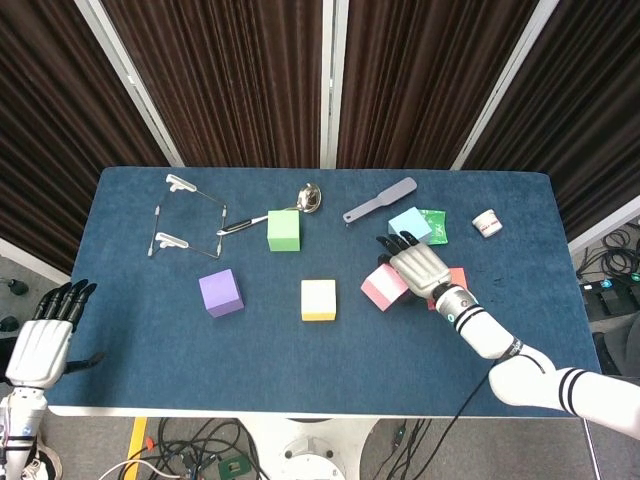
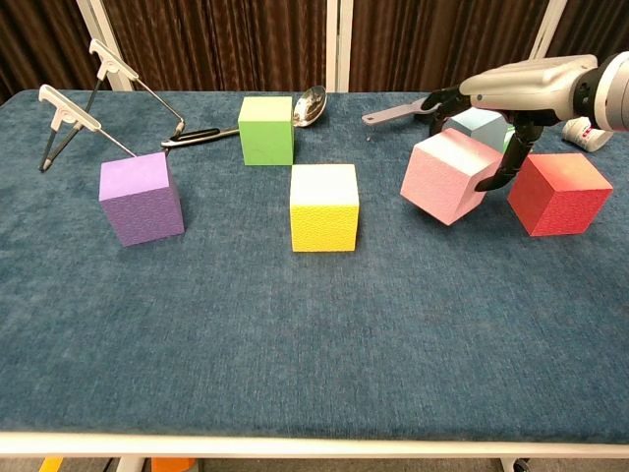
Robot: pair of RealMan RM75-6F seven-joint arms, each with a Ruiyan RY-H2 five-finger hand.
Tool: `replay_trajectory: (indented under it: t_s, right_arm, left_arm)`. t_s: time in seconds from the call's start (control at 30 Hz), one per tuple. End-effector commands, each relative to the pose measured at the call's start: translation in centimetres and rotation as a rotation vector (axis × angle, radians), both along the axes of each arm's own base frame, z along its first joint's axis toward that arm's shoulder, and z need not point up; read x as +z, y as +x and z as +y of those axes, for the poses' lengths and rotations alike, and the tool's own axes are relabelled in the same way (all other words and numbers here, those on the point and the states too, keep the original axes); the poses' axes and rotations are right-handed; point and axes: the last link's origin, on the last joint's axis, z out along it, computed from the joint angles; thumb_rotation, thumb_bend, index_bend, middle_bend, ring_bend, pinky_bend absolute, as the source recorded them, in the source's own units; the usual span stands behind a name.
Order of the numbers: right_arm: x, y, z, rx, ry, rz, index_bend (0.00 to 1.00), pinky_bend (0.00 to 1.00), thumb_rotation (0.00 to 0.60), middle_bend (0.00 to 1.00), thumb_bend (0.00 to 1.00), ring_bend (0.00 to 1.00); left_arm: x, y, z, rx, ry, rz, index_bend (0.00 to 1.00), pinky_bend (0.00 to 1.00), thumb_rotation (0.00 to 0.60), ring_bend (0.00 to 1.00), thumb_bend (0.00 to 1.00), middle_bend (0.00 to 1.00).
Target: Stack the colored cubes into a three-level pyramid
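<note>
1. Chest view, nearest things first: the yellow cube (image 2: 323,206) sits flat on the blue table (image 2: 295,344), near the middle of the cloth, and the purple cube (image 2: 142,197) stands well apart from it at its 9 o'clock.
2. My right hand (image 2: 511,93) grips the pink cube (image 2: 450,177) from above, fingers curled over its far edge and thumb (image 2: 508,165) pressed on its right face; the cube is tilted and appears lifted clear of the cloth, at 3 o'clock from the yellow cube.
3. The red cube (image 2: 560,193) rests on the table just beside the pink one, at its 3 o'clock, not touching it as far as I can tell.
4. Farther back, the green cube (image 2: 266,129) sits at 11 o'clock from the yellow cube, and the light blue cube (image 2: 478,124) shows partly behind my right hand.
5. Along the far side lie a ladle (image 2: 295,108) by the green cube, a grey spatula (image 2: 398,110), a wire rack (image 2: 98,93) at the far left, and a small white jar (image 2: 588,133) at the far right.
6. In the head view, my left hand (image 1: 42,340) hangs off the table's near-left corner, fingers extended and apart, holding nothing.
7. The same view shows a green packet (image 1: 436,225) against the light blue cube, at its 3 o'clock.
</note>
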Motion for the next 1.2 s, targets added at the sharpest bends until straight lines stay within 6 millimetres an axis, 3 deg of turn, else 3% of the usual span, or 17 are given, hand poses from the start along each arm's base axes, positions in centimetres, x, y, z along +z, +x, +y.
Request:
replay_trajectory:
  t_s: [0.03,0.53,1.03,1.13,1.2]
  right_arm:
    - [-0.1,0.8,0.7,-0.099,-0.016,0.021,0.74,0.00,0.600,0.00,0.10,0.00]
    - [-3.0,5.0,2.0,-0.145,0.017,0.026,0.74,0.00,0.600,0.02,0.09,0.00]
    - [-4.9,6.7,2.4,-0.168,-0.008,0.047,0.76,0.00,0.600,0.05,0.09,0.00]
    - [-5.1,6.6,2.5,-0.184,-0.008,0.050,0.67,0.00,0.600,0.06,0.09,0.00]
    - [-5.2,6.6,2.5,-0.194,-0.003,0.052,0.48,0.00,0.600,0.05,0.08,0.00]
  left_arm:
    - [0.1,-0.1,-0.1,0.000,-0.001,0.001,0.02,0.09,0.600,0.00,0.00,0.05]
    - [0.2,-0.5,-0.2,0.001,0.002,-0.011,0.02,0.09,0.600,0.00,0.00,0.05]
    - [0.3,-1.0,-0.4,0.006,0.004,-0.026,0.02,0.09,0.600,0.00,0.00,0.05]
    - [0.4,-1.1,-0.5,0.008,0.004,-0.026,0.02,0.09,0.600,0.00,0.00,0.05]
    - [0.4,-1.2,-0.5,0.009,0.006,-0.027,0.02,0.09,0.600,0.00,0.00,0.05]
